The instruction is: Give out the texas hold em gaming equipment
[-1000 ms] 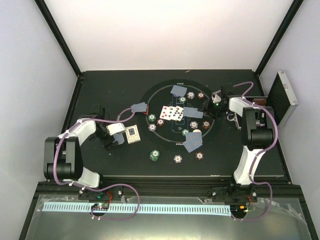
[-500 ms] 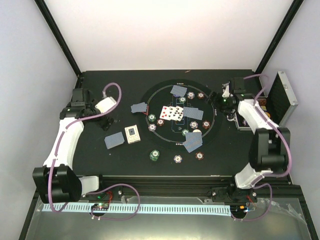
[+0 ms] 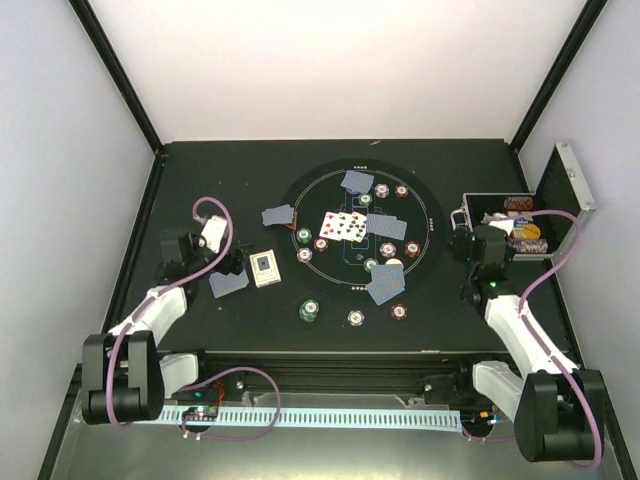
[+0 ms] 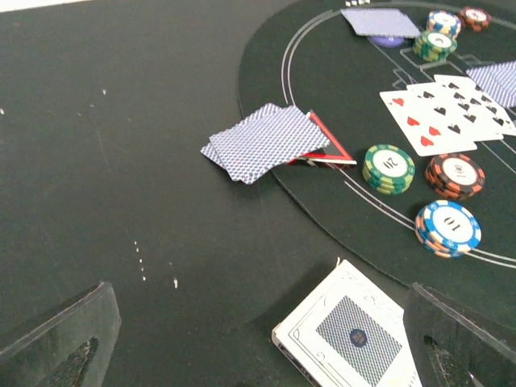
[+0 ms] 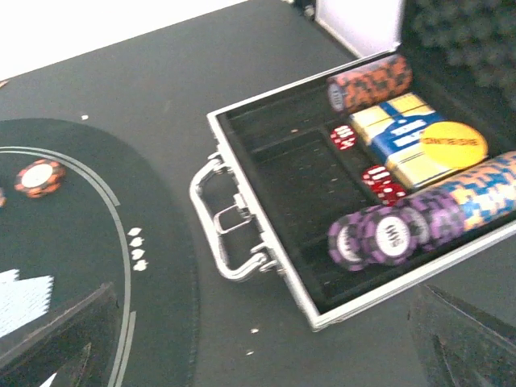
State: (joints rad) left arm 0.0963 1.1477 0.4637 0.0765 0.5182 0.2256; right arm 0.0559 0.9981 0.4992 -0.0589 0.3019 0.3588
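Note:
Grey-blue-backed card piles (image 3: 228, 283) (image 3: 279, 215) lie left of the round mat. In the left wrist view the farther card pile (image 4: 266, 143) half covers a red triangle marker (image 4: 330, 149). On the mat sit face-up cards (image 4: 447, 113) with green chips (image 4: 389, 168) and brown-red chips (image 4: 455, 175) beside them. My left gripper (image 3: 234, 263) (image 4: 258, 355) is open over bare table, and a white card box (image 4: 351, 334) lies by its right finger. My right gripper (image 3: 470, 243) (image 5: 258, 355) is open and holds nothing, just short of the case handle (image 5: 218, 234).
The open silver case (image 5: 364, 299) at the right holds purple chips (image 5: 379, 236), dice and a card deck, its lid (image 3: 565, 195) standing up. The black mat (image 3: 425, 262) fills the table's middle. Green (image 3: 310, 311), white (image 3: 356, 318) and brown-red (image 3: 399, 311) chip stacks sit near its front edge.
The right gripper left the mat's right edge, opened wide and drew back to the case's near corner. The left arm swung out to the back left, then returned beside the card box.

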